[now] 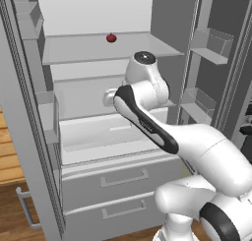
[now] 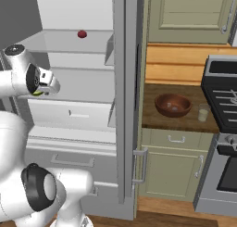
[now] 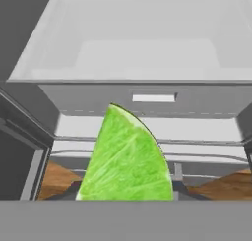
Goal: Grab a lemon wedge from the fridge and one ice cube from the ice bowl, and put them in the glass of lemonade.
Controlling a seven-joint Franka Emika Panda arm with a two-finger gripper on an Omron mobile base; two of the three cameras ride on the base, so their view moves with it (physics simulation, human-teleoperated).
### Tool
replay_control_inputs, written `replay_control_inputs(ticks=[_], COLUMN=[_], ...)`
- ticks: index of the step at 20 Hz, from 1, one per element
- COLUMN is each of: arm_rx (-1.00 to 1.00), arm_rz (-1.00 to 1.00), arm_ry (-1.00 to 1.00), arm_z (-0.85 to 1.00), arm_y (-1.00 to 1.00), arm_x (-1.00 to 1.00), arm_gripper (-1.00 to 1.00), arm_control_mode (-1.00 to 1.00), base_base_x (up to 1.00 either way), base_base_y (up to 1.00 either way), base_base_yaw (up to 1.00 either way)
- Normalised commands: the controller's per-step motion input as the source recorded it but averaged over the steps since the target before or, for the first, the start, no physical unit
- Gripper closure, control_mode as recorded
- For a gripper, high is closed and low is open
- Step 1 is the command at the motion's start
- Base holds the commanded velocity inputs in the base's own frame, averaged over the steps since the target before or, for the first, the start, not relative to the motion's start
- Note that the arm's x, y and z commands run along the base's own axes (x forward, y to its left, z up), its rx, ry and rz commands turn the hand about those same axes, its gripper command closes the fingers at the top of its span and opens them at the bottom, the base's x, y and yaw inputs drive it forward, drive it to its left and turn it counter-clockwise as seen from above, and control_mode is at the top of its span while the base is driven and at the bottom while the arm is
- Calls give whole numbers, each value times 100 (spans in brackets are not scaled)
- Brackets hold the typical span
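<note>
Yellow-green lemon wedge pinched in the gripper — held before the open fridge, red fruit on the shelf above.

Lemon wedge in my view bright yellow-green, faint pale veins, thin dark rim. Fridge grey outside, white shelves. Small fruit dark red. Ice bowl reddish-brown. Glass of lemonade pale yellowish. Desk dark brown wood. Cabinets beige-green.
</note>
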Motion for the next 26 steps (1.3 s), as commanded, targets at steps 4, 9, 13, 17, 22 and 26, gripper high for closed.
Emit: replay_control_inputs(ticks=[4, 9, 13, 17, 22, 26], arm_rx=[-14, -3, 0, 3, 2, 2], arm_rz=[10, 7, 5, 0, 0, 0], arm_ry=[37, -6, -16, -11, -9, -2], arm_z=[3, -32, 2, 18, 27, 50], arm_y=[-10, -32, -55, -80, -85, -60], arm_x=[-95, -100, -100, -100, -79, -64], arm_gripper=[100, 100, 100, 100, 100, 100], arm_control_mode=[-100, -100, -100, -100, -100, -100], base_base_x=[0, 0, 0, 0, 0, 0], base_base_y=[0, 0, 0, 0, 0, 0], base_base_yaw=[0, 0, 0, 0, 0, 0])
